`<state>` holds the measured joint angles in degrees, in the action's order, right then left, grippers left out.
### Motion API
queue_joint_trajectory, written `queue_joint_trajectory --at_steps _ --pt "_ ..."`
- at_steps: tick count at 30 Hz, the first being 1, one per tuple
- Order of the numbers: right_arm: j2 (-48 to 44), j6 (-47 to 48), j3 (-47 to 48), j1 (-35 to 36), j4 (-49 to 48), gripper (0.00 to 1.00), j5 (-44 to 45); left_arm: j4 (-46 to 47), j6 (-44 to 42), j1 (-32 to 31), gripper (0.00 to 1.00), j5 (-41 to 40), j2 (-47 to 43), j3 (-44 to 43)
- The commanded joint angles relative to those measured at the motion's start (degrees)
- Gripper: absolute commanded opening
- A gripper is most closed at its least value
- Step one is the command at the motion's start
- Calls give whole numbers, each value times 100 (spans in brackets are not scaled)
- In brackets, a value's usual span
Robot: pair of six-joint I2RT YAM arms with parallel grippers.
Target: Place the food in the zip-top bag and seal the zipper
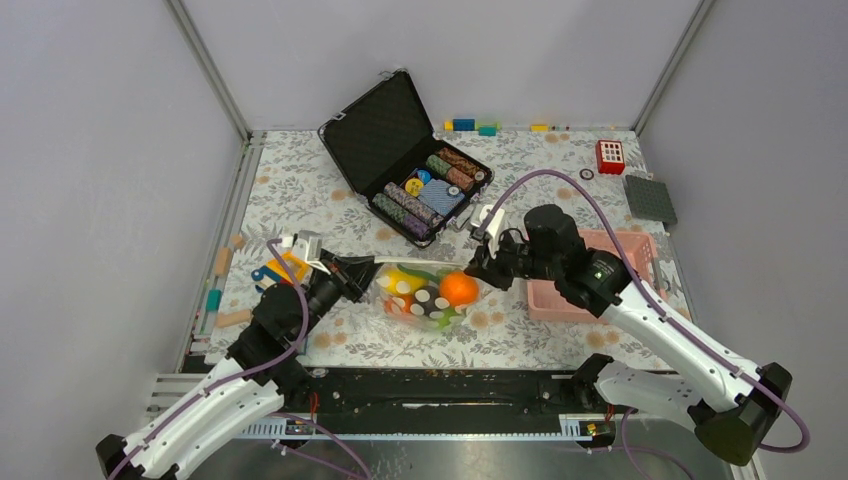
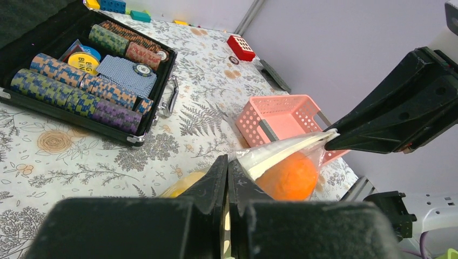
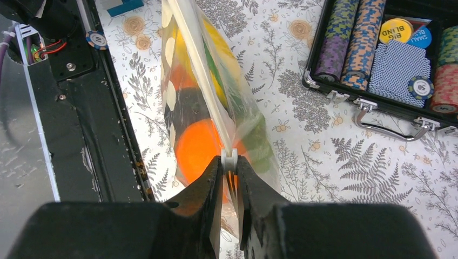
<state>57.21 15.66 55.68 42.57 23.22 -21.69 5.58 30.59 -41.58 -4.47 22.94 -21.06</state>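
Status: the bag [image 1: 425,297] hangs strung between our two hands, top edge taut.

- The left gripper [image 2: 228,163] is clamped tight on one end of that edge, and the plastic fans out just past its fingertips.
- The right gripper [image 3: 229,163] pinches the other end, jaws nearly together around a small white tab [image 3: 229,156] on the zipper [image 3: 197,65]. The strip runs straight away from those fingertips toward the left hand.
- The food is inside. The pumpkin [image 3: 195,147] sits right under the right fingertips, with yellow, green and dark pieces further along toward the left hand.

We can't tell if the strip is pressed shut along its whole length (it looks flat from the right wrist, but it's clear plastic).

Risks as we judge them:
- The right grip is on a tiny tab. A sideways pull could pop it out of the jaws, so that end drops and the load swings onto the left pinch.
- The left pinch holds thin film only, and the pumpkin's weight could creep it out.
- Too much tension between the hands could strain the corner or spring the seal. Too little lets the strip buckle, so a closing pass skips a section.
- Letting go with the mouth partly open tips food onto the table [image 1: 300,190] below the hands.
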Motion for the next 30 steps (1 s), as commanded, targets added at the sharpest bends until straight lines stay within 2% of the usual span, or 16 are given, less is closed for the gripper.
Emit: queue_joint_trajectory --at_steps 1,4,8,13,14,15,18,23,30 --pt "-339 233 -69 -330 946 1 605 87 -209 204 0 -1707 -190 -34" --pt "-228 249 23 -333 912 0 244 244 -314 208 0 -1319 -131 -7" --pt "70 259 275 -332 910 0 -363 589 -678 204 1 69 116 -147" --pt "259 423 577 -331 912 0 -842 411 -1287 203 77 1413 786 -927" --pt "277 467 624 -330 912 0 -952 253 -1532 195 90 1753 919 -1159" --pt "288 497 673 -328 907 0 -1068 2 -1853 201 98 2120 1060 -1431" --pt "350 553 816 -332 908 0 -1330 -1000 -2728 195 99 2950 1546 -2301" --pt "400 435 958 -332 854 0 -1411 -1950 -4086 137 99 4394 2581 -3275" --pt "397 454 962 -333 850 0 -1609 -2513 -5031 -58 99 4846 3740 -3820"
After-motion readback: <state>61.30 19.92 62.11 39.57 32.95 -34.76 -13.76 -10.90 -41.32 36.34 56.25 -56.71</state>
